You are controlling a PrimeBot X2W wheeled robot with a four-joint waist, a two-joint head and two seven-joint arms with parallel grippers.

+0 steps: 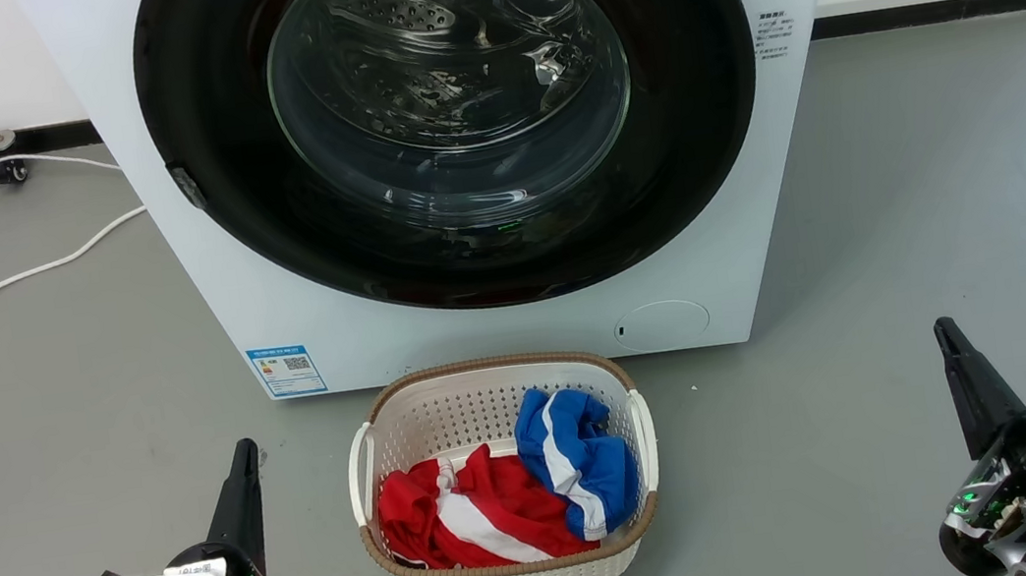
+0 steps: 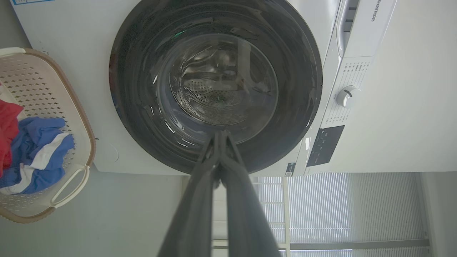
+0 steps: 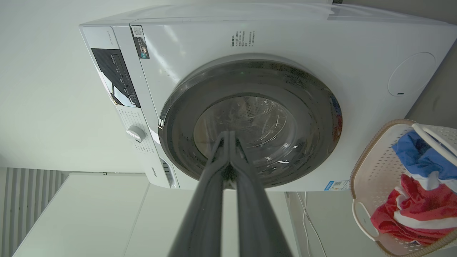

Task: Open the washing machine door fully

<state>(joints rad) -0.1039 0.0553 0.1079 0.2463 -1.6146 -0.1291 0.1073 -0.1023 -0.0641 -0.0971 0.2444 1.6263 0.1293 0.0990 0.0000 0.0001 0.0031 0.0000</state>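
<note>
The washing machine door [image 1: 450, 108] is shut. It lies flat on the white washing machine [image 1: 499, 334] in the top middle of the head view. Both grippers are low and well apart from it. The left gripper [image 1: 243, 450] is at the lower left and the right gripper [image 1: 944, 328] is at the lower right. Each has its 2 fingers pressed together, holding nothing.

I think 3 things could go wrong. The door is round and shiny, so closed fingers may slide off its edge. The laundry basket [image 1: 494, 366] stands just in front of the machine, under the door, so a reaching arm could bump it. White cables [image 1: 25, 273] lie on the floor at the left, and the wheels could snag them.
</note>
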